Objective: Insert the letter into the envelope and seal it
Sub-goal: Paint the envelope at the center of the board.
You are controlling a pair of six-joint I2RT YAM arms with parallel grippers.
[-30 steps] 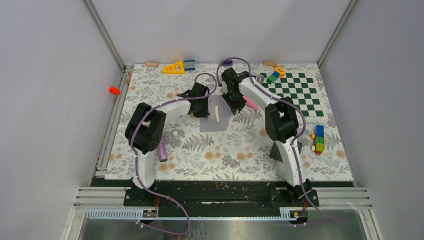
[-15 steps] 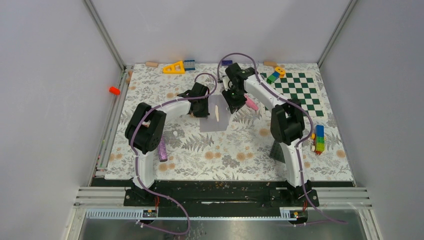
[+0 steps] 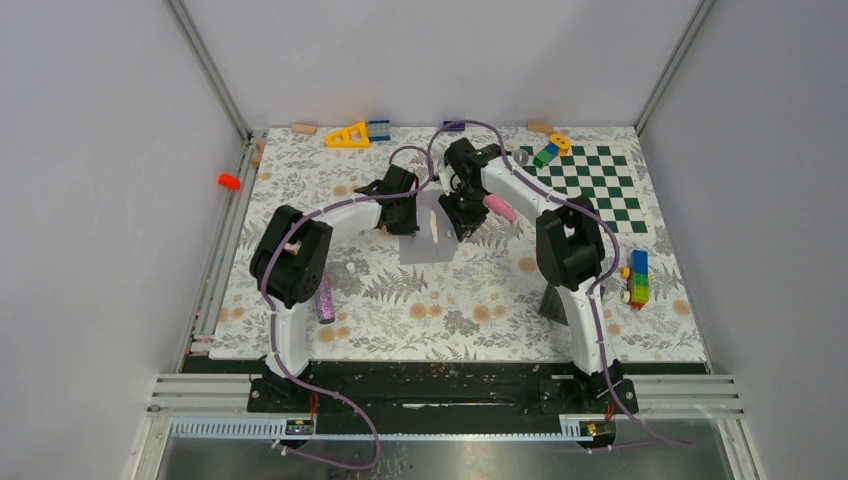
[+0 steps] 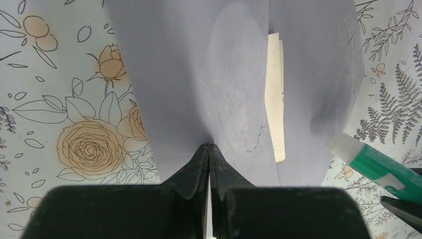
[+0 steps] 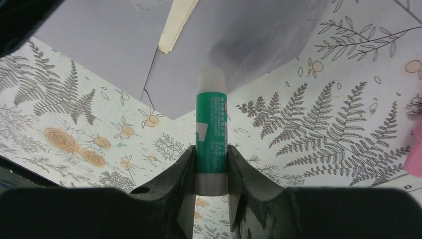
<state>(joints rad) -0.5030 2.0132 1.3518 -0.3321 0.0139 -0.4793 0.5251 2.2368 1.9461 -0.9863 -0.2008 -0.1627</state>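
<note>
The grey envelope (image 3: 425,246) lies on the floral mat, its flap raised. A tan strip of the letter (image 3: 434,224) shows inside its opening, also visible in the left wrist view as letter (image 4: 275,99). My left gripper (image 4: 209,145) is shut, pressing down on the left part of the envelope (image 4: 199,74). My right gripper (image 5: 211,154) is shut on a green glue stick (image 5: 211,119). The stick's white tip is over the edge of the envelope's (image 5: 259,35) open flap. The glue stick (image 4: 378,167) enters the left wrist view at lower right.
A pink cylinder (image 3: 499,207) lies right beside the right gripper (image 3: 462,222). The green-and-white checkerboard (image 3: 590,185) fills the back right. A purple glitter tube (image 3: 324,298) lies near the left arm's base. Coloured bricks (image 3: 637,277) sit at the right, a yellow triangle (image 3: 349,135) at the back.
My right gripper has swung slightly left with the glue stick, closer to the envelope's right edge. The left arm and the envelope have held still.
</note>
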